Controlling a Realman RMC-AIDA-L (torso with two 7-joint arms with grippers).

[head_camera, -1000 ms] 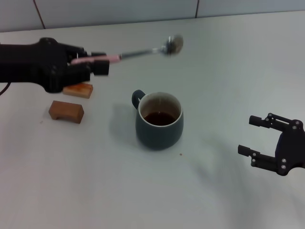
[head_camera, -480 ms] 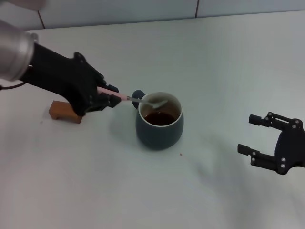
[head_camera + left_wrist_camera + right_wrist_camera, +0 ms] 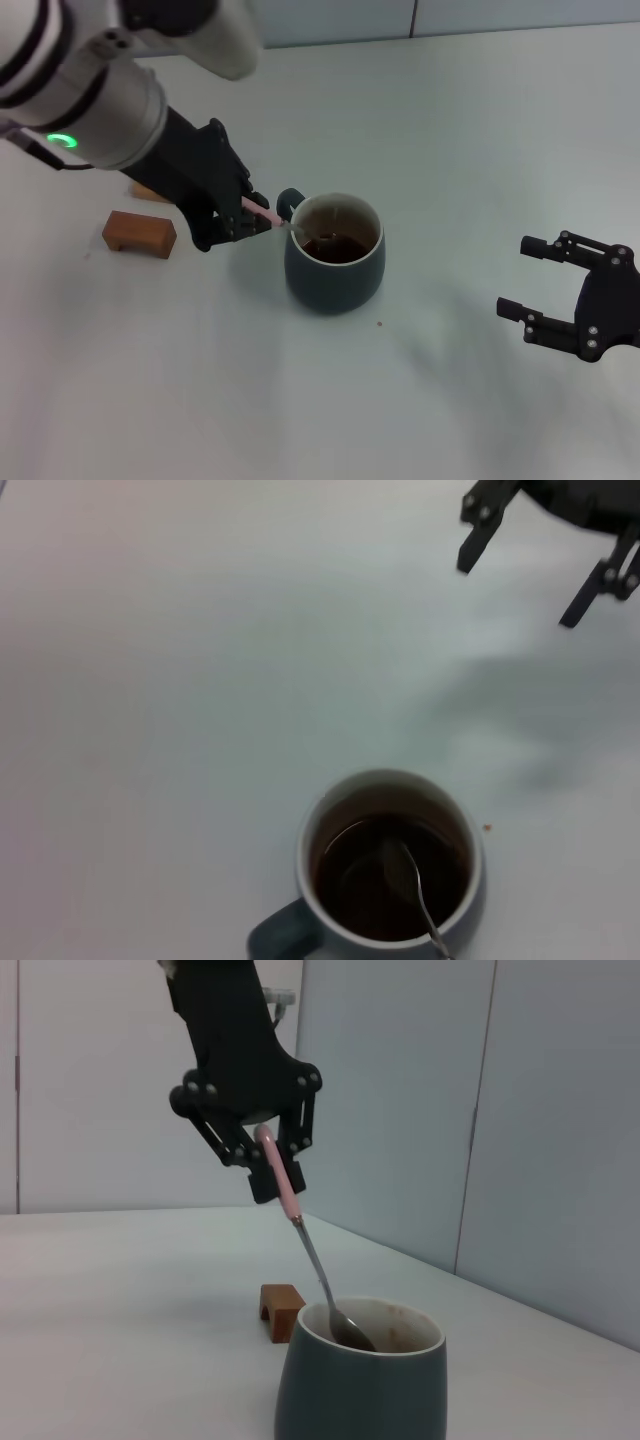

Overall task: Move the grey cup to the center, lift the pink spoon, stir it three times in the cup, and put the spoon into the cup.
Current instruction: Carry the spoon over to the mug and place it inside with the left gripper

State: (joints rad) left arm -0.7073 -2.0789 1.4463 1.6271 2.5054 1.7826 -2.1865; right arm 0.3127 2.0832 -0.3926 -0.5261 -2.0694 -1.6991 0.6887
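**Pink spoon dipped in grey cup, held by left claw**

Item 1. Grey cup (image 3: 334,253): a rounded dark grey-teal mug with an off-white interior and dark brown liquid. It stood near the middle of the white table (image 3: 450,150), its small loop handle turned toward the robot's left. No brand, label or writing was readable on it.

Item 2. Pink spoon (image 3: 300,1240): pale pink handle, thin metal shaft, grey metal bowl. It slanted down over the cup's rim on the handle side, and its bowl hung inside the cup above the liquid, as the right wrist view showed.

Item 3. Left claw (image 3: 250,215): black, closed on the spoon's pink handle, just beside the cup handle and above the table. A green light ring glowed on the silver arm behind it.

Item 4. Right claw (image 3: 560,290): black, fingers spread and holding nothing, hovering well apart from the cup on the robot's right.

Item 5. Brown wooden block (image 3: 139,233): on the table to the left of the cup, near the left arm. A second brown block (image 3: 148,190) was mostly hidden behind that arm.
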